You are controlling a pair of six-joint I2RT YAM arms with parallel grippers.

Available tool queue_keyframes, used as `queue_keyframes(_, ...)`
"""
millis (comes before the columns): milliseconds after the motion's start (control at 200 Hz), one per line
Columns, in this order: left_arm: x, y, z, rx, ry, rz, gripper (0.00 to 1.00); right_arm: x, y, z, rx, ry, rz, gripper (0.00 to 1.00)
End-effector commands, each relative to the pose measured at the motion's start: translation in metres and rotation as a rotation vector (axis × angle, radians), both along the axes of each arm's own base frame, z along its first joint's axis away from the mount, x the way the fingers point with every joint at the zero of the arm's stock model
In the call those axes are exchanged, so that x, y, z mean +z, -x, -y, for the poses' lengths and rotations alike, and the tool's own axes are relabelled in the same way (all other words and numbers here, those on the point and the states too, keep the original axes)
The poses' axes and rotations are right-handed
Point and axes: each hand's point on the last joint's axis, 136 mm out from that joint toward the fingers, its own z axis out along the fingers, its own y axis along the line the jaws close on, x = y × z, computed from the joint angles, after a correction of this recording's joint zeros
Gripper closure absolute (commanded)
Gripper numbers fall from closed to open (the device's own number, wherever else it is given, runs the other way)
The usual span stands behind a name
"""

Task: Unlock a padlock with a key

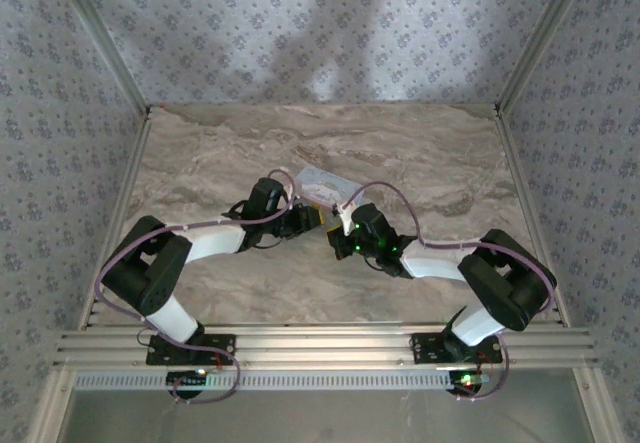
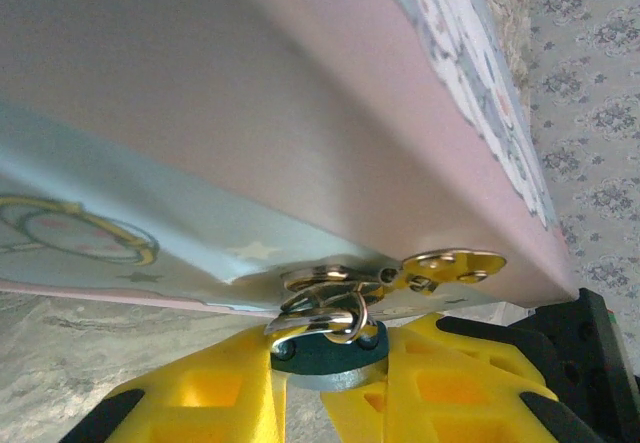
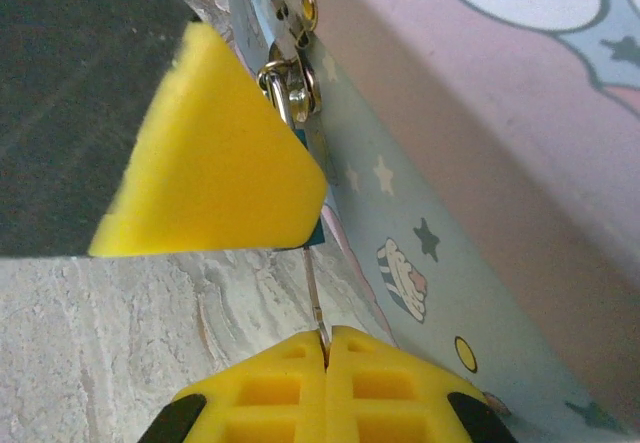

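The padlock point(image 2: 322, 356), a small dark bluish-grey block, hangs by its silver shackle point(image 2: 318, 313) from the gold hasp point(image 2: 455, 263) of the light blue cartoon tin box point(image 2: 200, 143). My left gripper point(image 2: 330, 371) is shut on the padlock, with a yellow finger on either side of it. In the right wrist view, my right gripper point(image 3: 327, 338) is shut on the thin metal key point(image 3: 313, 293). The key's blade runs up into the padlock's underside point(image 3: 316, 235), which is mostly hidden behind a left finger point(image 3: 220, 163). From above, the left gripper point(image 1: 308, 218) and right gripper point(image 1: 338, 231) meet at the box's near edge.
The tin box point(image 1: 325, 185) lies at the middle of the marble-patterned table point(image 1: 430, 163). Patterned walls and aluminium rails point(image 1: 320, 348) enclose the table on all sides. Open tabletop lies behind and to both sides of the box.
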Motion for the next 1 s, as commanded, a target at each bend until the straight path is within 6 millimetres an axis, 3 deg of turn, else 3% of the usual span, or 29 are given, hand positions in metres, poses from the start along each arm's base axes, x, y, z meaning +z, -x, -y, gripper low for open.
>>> queue_keyframes(0,0.005,0.003,0.004,-0.013,0.024,0.008,0.75,0.014,-0.011,-0.008,0.0,-0.035,0.036,1.0)
queue_keyframes(994,0.01,0.007,0.011,-0.029,0.052,-0.01,0.75,0.063,-0.037,-0.022,0.017,-0.264,0.214,1.0)
